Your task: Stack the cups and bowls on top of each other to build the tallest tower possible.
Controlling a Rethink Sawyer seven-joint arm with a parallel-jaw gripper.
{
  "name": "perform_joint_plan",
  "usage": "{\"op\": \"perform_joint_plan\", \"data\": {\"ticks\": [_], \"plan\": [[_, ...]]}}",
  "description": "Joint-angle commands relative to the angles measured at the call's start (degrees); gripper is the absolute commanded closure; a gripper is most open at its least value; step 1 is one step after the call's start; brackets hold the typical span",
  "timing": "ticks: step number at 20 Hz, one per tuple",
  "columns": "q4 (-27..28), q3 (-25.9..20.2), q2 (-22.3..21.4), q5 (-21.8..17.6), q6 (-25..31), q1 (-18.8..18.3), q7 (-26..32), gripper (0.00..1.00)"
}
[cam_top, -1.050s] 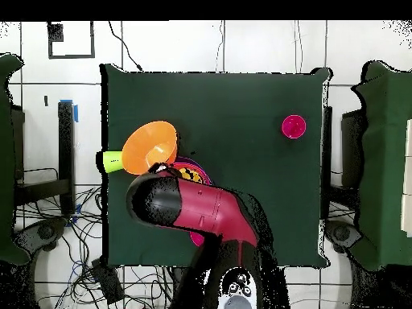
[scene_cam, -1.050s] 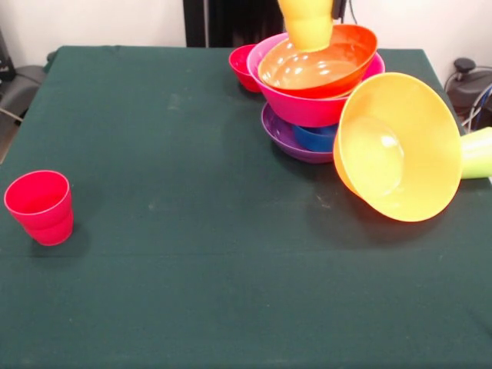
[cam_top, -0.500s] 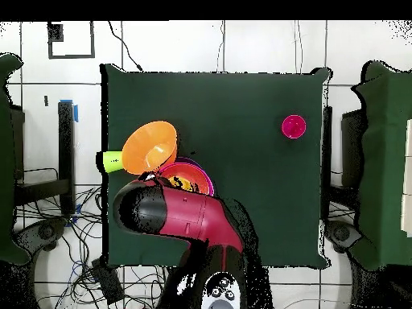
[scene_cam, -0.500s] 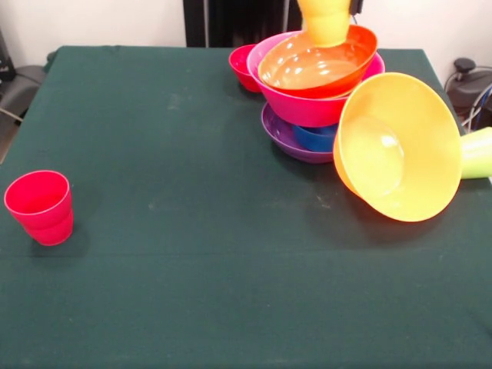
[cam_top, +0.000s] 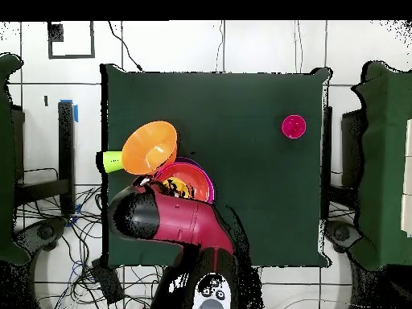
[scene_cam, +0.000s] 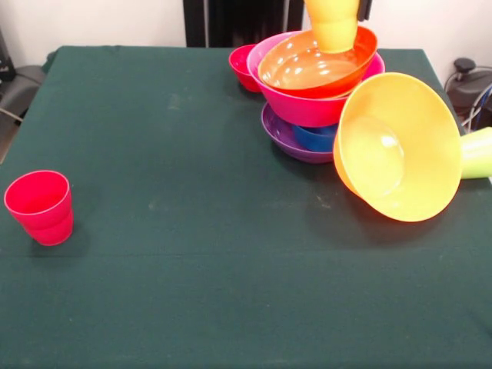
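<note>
Four stacked bowls [scene_cam: 311,92] crowd upper right near table [scene_cam: 192,292] edge; yellow cup [scene_cam: 334,23] above them, gripper grip unclear; red cup [scene_cam: 40,206] far left; centre open.

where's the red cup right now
In the front view the red cup stands upright and alone near the table's left edge, far from the tower; in the overhead view it sits near the upper right corner.

Robotics lab, green-clothed table [cam_top: 241,105] on a gridded white floor [cam_top: 265,44], loose cables [cam_top: 80,249], robot arm [cam_top: 173,221]
</note>
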State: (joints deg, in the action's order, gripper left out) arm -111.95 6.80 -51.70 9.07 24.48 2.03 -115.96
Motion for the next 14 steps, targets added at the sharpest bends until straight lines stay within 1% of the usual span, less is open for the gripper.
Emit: {"op": "perform_joint_plan", "data": {"ticks": [1, 7, 14], "plan": [[-4.0, -2.8, 2.7, 1.7, -2.6, 1.2, -10.8, 1.00], [-5.8, -3.0, 2.2, 1.4, -3.9, 0.5, -10.2, 1.00], [-7.4, -3.1, 1.8, 1.6, -5.5, 0.8, -10.6, 1.00]]}}
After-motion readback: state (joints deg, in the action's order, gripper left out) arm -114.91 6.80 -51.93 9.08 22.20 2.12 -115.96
